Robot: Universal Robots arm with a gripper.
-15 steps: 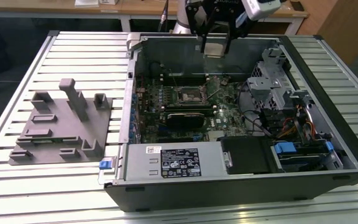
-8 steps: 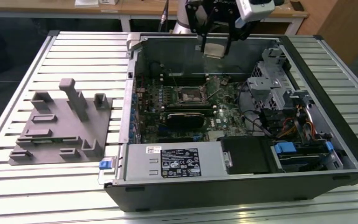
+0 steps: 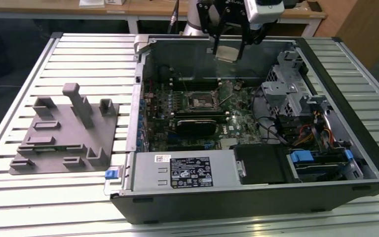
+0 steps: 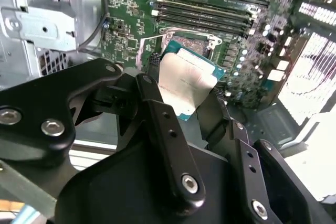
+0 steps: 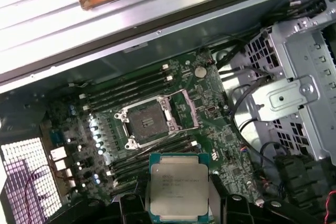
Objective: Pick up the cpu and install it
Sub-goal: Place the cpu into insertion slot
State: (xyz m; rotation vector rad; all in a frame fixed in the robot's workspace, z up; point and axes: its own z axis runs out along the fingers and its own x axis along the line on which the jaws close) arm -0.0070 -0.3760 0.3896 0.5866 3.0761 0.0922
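Note:
My gripper hangs high over the back of the open computer case, shut on the cpu. The cpu is a thin square chip with a silver top and a green rim, held flat between the black fingers in both wrist views; it also appears as the cpu and the cpu. Below it on the green motherboard lies the open socket with its metal frame, empty and dark inside. In the exterior view the socket sits well below and towards that view's left of the gripper.
The case wall rises behind the board. A metal drive cage with cables stands on the exterior view's right, the power supply at the front. A black card lies near the socket. A grey fixture rests on the slatted table.

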